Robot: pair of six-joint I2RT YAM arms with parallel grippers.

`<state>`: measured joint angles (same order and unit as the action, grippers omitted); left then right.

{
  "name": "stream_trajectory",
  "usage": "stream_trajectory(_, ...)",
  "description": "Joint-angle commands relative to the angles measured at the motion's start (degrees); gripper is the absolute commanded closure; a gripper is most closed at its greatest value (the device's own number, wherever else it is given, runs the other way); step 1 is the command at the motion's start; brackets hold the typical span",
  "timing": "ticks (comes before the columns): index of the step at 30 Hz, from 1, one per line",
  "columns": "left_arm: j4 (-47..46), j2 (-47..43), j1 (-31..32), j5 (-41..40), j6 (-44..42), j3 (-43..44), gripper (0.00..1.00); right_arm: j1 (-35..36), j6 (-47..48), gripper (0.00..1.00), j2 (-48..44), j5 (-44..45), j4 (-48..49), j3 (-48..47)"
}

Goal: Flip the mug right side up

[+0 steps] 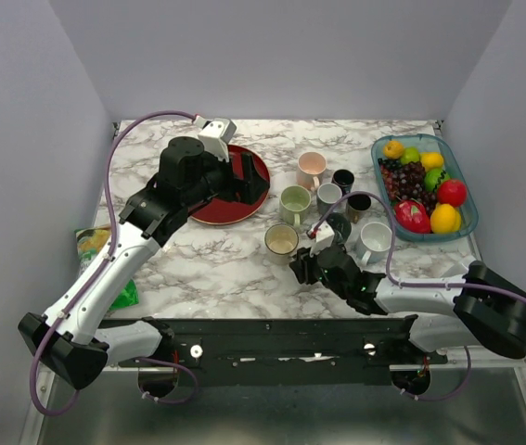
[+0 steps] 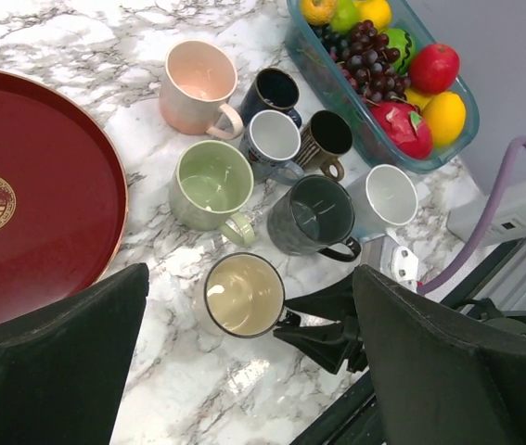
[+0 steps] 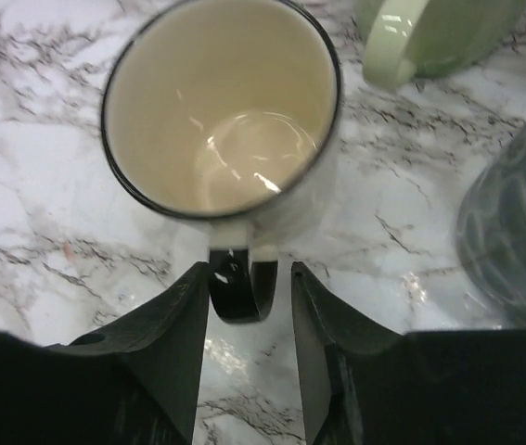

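Note:
The cream mug with a black rim [image 1: 281, 239] stands upright, mouth up, on the marble table; it also shows in the left wrist view [image 2: 244, 295] and the right wrist view [image 3: 221, 102]. Its black handle [image 3: 239, 292] points to the right. My right gripper [image 1: 301, 267] [image 3: 249, 273] is open, with the handle between its fingers. The left finger touches the handle and the right finger stands a little apart. My left gripper [image 1: 244, 171] [image 2: 253, 273] is open wide and empty, held above the red plate.
A red plate [image 1: 235, 211] lies at the back left. Upright mugs cluster behind the cream one: pink [image 1: 311, 168], green [image 1: 294, 204], dark grey [image 1: 337, 227], white [image 1: 372, 239]. A fruit tray [image 1: 378, 171] sits at the back right. A green packet [image 1: 96, 243] lies at the left edge.

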<state>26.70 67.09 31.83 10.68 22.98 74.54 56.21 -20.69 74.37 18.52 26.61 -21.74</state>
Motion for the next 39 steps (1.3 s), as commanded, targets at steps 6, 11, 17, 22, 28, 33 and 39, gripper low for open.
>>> stream_trajectory(6,2.83,-2.49,-0.28,-3.46,-3.21,-1.16,0.01,0.31,-7.43,0.29,-6.24,3.10,-12.78,0.12)
stream_trajectory(11,8.00,-4.07,-0.28,-9.79,-3.04,-0.45,0.01,0.31,-9.37,0.00,-16.42,3.80,-26.94,-8.47)
stream_trajectory(17,13.10,-7.23,-0.28,-16.48,-1.71,-2.91,0.01,0.22,-13.85,0.00,-23.29,9.24,-49.26,-20.61)
stream_trajectory(22,17.15,-8.99,-0.28,-17.44,-1.89,-3.09,0.01,0.13,-17.80,0.00,-28.57,16.09,-62.02,-30.11)
stream_trajectory(28,21.73,-11.10,-0.28,-20.08,-1.89,-1.77,0.01,0.13,-22.46,0.00,-34.27,21.64,-69.15,-35.04)
stream_trajectory(33,22.34,-13.04,-0.28,-23.05,-0.75,-1.33,0.01,0.22,-21.07,0.00,-37.80,22.87,-69.32,-36.18)
stream_trajectory(39,22.08,-14.09,-0.28,-24.48,-0.31,-0.28,0.01,0.13,-21.15,0.00,-38.95,24.46,-70.55,-36.01)
